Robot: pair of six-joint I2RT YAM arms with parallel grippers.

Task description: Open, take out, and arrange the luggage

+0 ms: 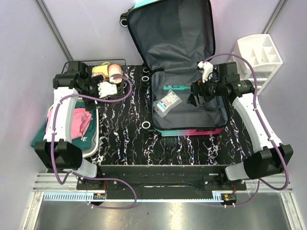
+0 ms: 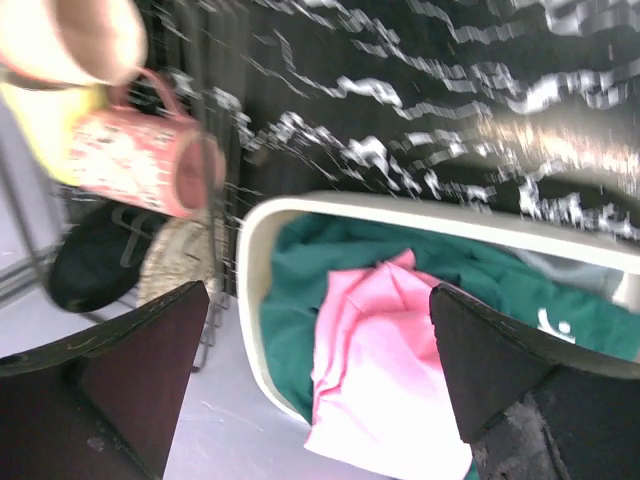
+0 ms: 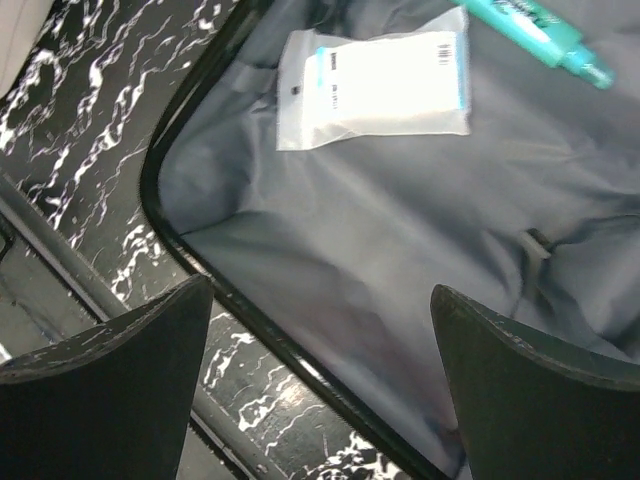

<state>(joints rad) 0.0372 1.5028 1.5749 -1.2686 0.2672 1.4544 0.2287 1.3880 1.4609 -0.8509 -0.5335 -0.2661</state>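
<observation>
Toward the upper centre of the top view, the luggage point(image 1: 201, 117) lies unzipped on the black marbled table point(image 1: 124, 129). Its lid stands back toward the rear wall, so the grey-lined lower shell faces up and we can reach in. We judge the opening done and the emptying only partly done: a white packet point(image 1: 169, 102) and a teal tube point(image 1: 175, 87) lie in the left part of that shell. Our right gripper point(image 3: 320, 292) hangs over the shell's right side, fingers spread wide with nothing between them and aimed down at the lining, which suits a descent on the packet. At the upper left our left gripper point(image 2: 318, 292), also spread and empty, hovers near the wire basket point(image 1: 120, 61) with its pink mug point(image 2: 140, 160) and the white tub point(image 1: 97, 139) of green and pink clothes, likely homes for whatever comes out.
</observation>
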